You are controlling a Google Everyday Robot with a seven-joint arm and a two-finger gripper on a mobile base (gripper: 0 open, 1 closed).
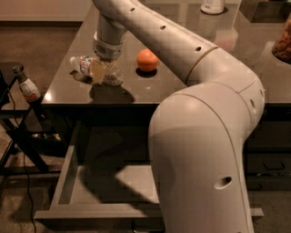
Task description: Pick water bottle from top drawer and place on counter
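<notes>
The water bottle (pixel 86 66), small, clear and crinkled with a red-and-white band near its neck, lies on its side over the left part of the dark glossy counter (pixel 182 86). My gripper (pixel 102 73) is shut on the water bottle's body, holding it at or just above the counter surface; I cannot tell if it touches. The top drawer (pixel 68 177) stands pulled open below the counter, its pale grey floor bare where it shows. My large white arm hides the drawer's right half.
An orange (pixel 148 60) sits on the counter just right of the gripper. A dark-capped bottle with a red-white label (pixel 26 86) stands on a black stand at the left. A white container (pixel 213 5) and a snack bag (pixel 283 43) are at the far right.
</notes>
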